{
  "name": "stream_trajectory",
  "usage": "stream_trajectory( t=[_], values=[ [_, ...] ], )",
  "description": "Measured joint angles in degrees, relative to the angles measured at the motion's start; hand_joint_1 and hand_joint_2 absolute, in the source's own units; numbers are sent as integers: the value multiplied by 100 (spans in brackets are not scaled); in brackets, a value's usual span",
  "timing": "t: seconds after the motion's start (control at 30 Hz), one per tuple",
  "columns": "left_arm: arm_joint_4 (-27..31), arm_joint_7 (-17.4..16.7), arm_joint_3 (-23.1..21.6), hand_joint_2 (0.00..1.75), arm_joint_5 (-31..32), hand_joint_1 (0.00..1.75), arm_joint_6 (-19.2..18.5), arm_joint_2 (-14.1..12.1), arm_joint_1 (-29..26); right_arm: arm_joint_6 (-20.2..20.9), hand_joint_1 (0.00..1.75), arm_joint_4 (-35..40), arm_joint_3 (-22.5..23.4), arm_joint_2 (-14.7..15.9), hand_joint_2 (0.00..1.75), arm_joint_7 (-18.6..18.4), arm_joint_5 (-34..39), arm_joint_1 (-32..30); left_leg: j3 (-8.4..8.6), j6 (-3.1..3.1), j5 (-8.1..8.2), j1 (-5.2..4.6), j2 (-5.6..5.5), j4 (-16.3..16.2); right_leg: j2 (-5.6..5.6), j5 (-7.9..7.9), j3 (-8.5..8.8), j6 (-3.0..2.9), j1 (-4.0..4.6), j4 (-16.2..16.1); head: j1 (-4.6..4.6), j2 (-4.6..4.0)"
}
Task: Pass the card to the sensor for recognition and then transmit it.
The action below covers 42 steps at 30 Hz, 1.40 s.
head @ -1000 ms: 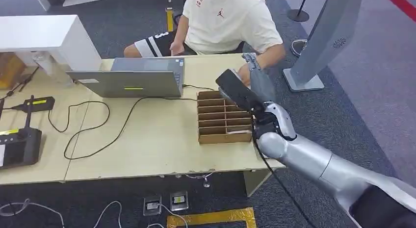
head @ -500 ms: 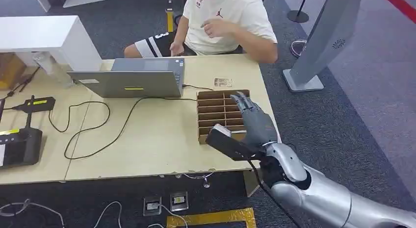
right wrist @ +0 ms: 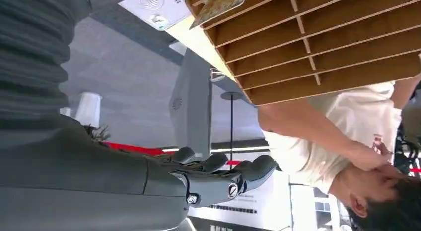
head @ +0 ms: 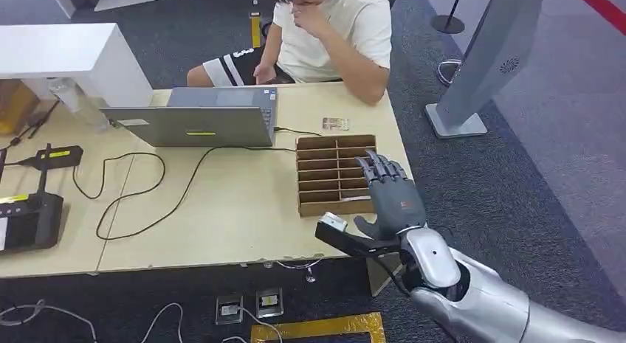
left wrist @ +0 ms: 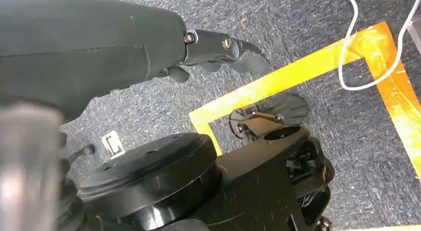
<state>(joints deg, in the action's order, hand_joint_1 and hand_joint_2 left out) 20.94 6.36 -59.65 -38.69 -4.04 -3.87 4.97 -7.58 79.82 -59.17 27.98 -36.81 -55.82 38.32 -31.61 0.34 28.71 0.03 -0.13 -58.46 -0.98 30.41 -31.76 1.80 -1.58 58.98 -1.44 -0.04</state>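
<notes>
My right hand (head: pixel 391 198) is raised in front of me on a bent silver arm, fingers (head: pixel 378 168) stretched straight and apart, holding nothing. My left hand (left wrist: pixel 149 47) hangs low, fingers (left wrist: pixel 233 47) loosely extended, holding nothing.

1. Dark grey carpet (head: pixel 517 173) covers the floor, marked with yellow tape (head: pixel 317 328) just in front of the bench.
2. A light wooden bench (head: pixel 221 217) stands mid-room.
3. A white cabinet (head: pixel 66 55) stands at the bench's far left corner.
4. A grey tilted pillar on a base (head: pixel 487 63) stands to the right.
5. A person in a cream shirt (head: pixel 336 33) sits behind the bench.
</notes>
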Motion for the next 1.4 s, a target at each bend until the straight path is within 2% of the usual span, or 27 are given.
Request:
stream_trajectory(
  t=[0.67,1.4],
  values=[
    [11,-79,-17,175,-177,0,0,15,-1,83,0,-1298,-61,-531,175,83,420,411,0,0,0,0,-1,0,-2,0,-1,0,0,0,0,0],
    [9,-81,-70,175,-177,0,0,22,36,111,0,-1554,-120,-389,175,33,717,261,1,0,0,0,1,-1,4,0,-5,0,0,-1,0,0]
  ],
)
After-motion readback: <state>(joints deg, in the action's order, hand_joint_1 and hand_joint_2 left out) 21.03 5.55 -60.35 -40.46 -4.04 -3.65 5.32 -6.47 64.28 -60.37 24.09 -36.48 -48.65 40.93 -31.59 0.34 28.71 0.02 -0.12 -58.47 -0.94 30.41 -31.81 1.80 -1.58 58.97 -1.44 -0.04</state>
